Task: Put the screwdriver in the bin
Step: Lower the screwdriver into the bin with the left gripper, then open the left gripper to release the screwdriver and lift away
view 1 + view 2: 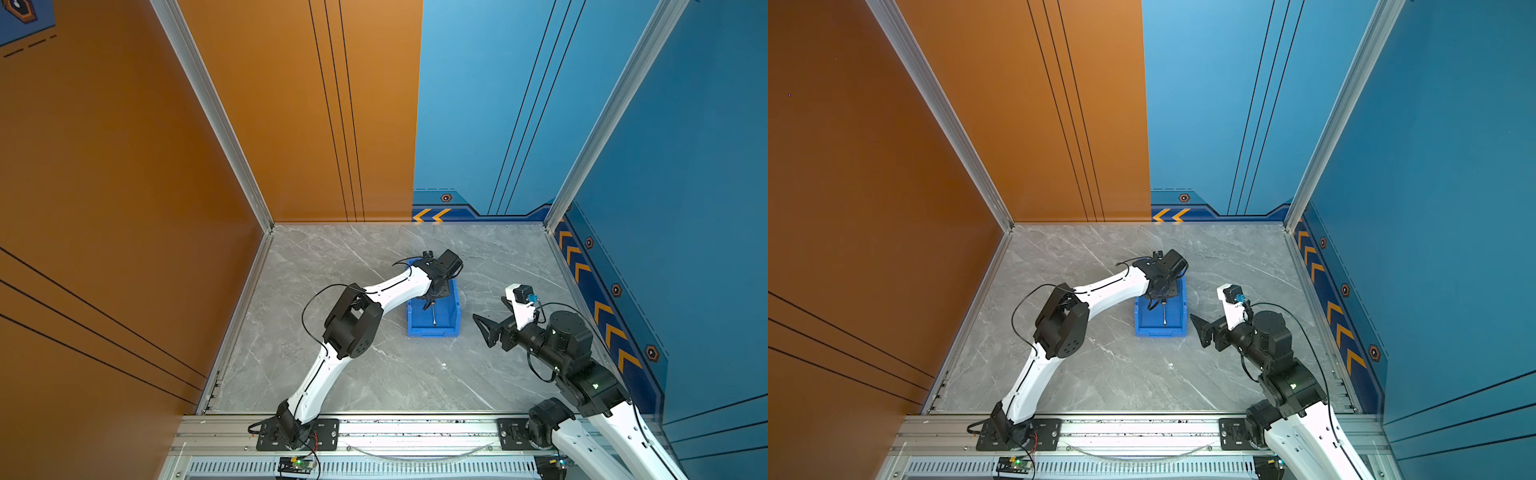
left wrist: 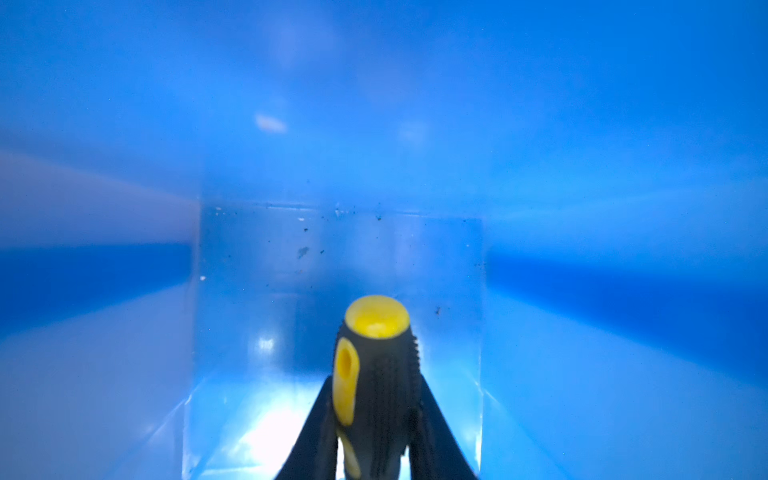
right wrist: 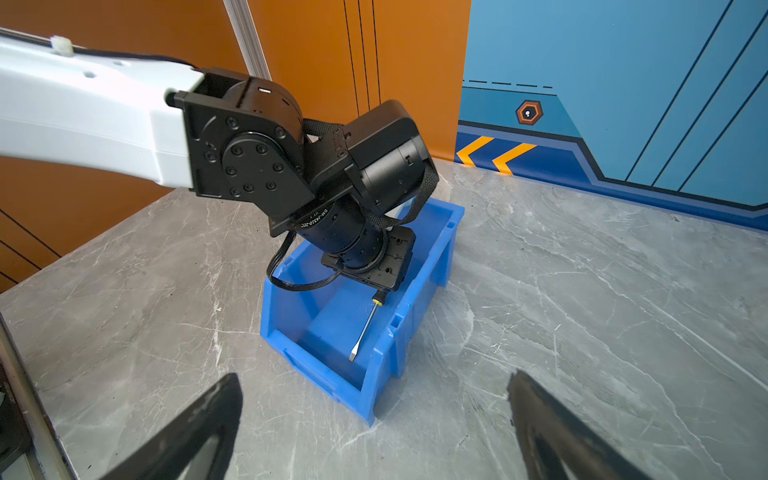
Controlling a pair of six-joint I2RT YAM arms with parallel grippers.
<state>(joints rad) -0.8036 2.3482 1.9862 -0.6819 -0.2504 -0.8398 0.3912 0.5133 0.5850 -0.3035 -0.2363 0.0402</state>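
Observation:
The blue bin (image 1: pixel 454 309) (image 1: pixel 1182 311) (image 3: pixel 419 291) stands mid-table. My left gripper (image 1: pixel 430 300) (image 1: pixel 1158 298) (image 2: pixel 376 399) reaches down inside it, shut on the black-and-yellow handle of the screwdriver (image 2: pixel 376 365). The silver shaft of the screwdriver (image 1: pixel 433 316) (image 1: pixel 1165 314) (image 3: pixel 365 328) slants toward the bin's low front lip, its flat tip close to the floor inside. Whether the tip touches the floor I cannot tell. In the left wrist view blue walls surround the handle. My right gripper (image 1: pixel 481 331) (image 1: pixel 1198 330) (image 3: pixel 374 375) hovers open and empty just right of the bin.
The grey marble tabletop (image 1: pixel 374 374) is walled by orange panels (image 1: pixel 124 187) on the left and back and blue panels (image 1: pixel 685 187) on the right. An aluminium rail (image 1: pixel 415 428) with both arm bases runs along the near edge.

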